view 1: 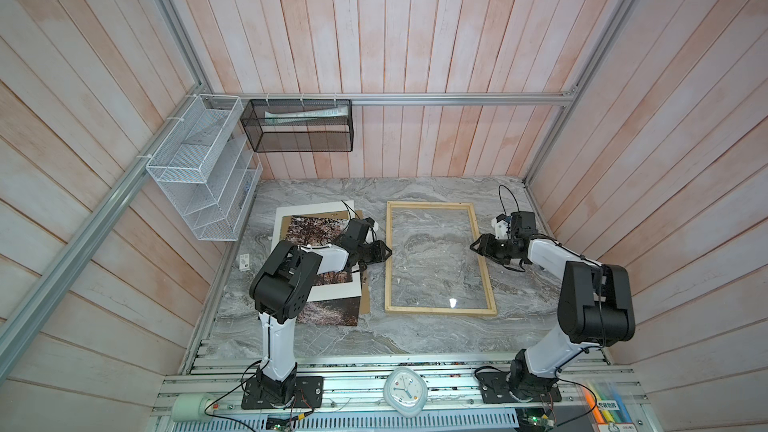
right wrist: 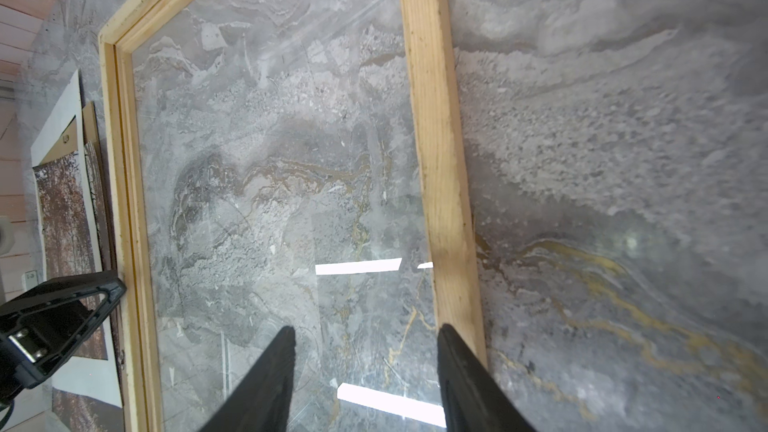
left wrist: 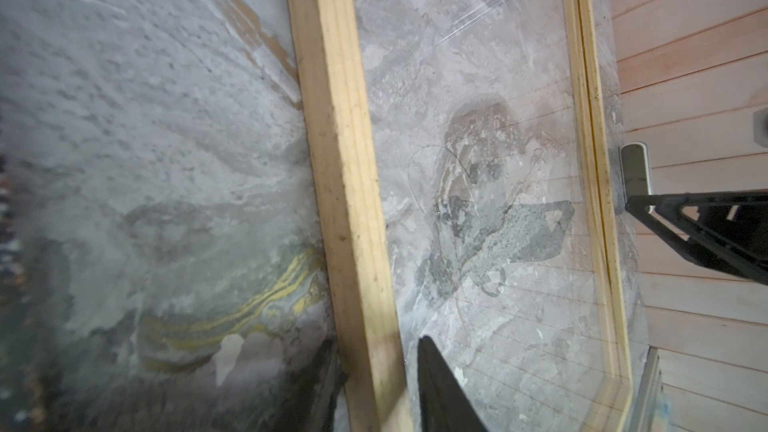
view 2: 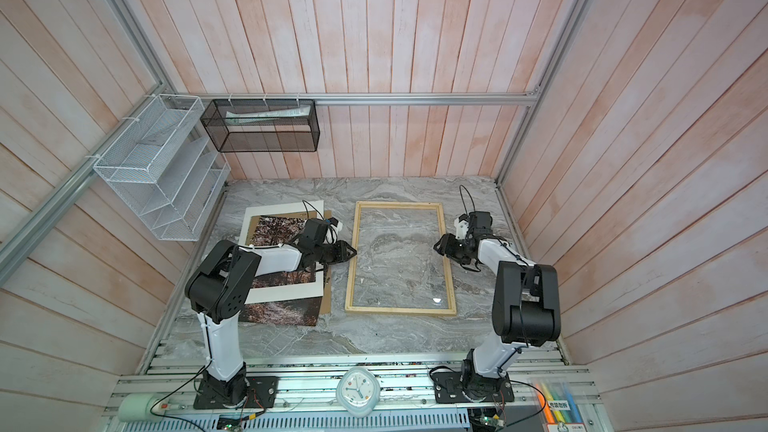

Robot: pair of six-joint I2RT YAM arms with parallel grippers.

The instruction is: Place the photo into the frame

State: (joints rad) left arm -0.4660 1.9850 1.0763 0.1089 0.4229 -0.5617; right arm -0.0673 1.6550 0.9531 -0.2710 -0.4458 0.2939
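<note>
In both top views the frame (view 1: 440, 312) (view 2: 399, 312) lies flat mid-table, its long axis running away from the arms. The photo (view 1: 332, 312) (view 2: 286, 312) lies left of it under a white mat (view 1: 332, 292), lengthwise alike. The left gripper (view 1: 388, 252) sits at one long rail, the right gripper (view 1: 473, 246) at the other.

Left wrist view: two fingers show, the jaws partly open.

Right wrist view: jaws spread, holding nothing.

A robotics lab cell: aluminium rails (view 1: 415, 98), plank walls (view 1: 415, 35), two robot arms (view 1: 277, 338) bolted down.

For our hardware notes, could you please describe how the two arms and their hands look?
The left arm and right arm share white links, black joints and black cables. The left hand and right hand are black, with tapered triangular fingers.
</note>
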